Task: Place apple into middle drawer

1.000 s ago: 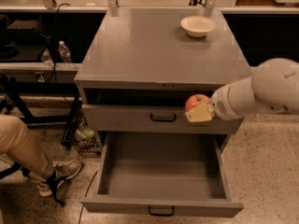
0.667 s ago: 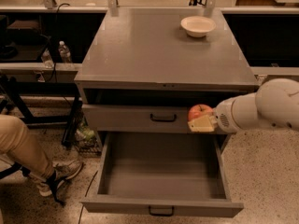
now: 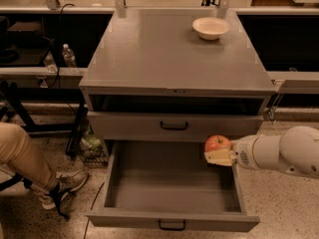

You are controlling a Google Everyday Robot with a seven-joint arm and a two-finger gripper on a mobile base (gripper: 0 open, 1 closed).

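The red-orange apple point(image 3: 217, 143) is held in my gripper point(image 3: 218, 153), which reaches in from the right on a white arm point(image 3: 279, 152). The gripper is shut on the apple and holds it above the right rear part of the open middle drawer point(image 3: 169, 183), a wide grey tray pulled out toward the camera with a small black handle point(image 3: 172, 225) at its front. The closed grey drawer front point(image 3: 174, 125) with its own black handle sits just above and behind the apple.
A shallow white bowl point(image 3: 211, 27) stands at the back right of the cabinet top point(image 3: 169, 54). A seated person's leg and shoe point(image 3: 35, 173) are at the left. A water bottle point(image 3: 68, 56) stands on a shelf at the left.
My gripper with the apple has moved down and a little right, from in front of the upper drawer front to over the open drawer's right rear part.
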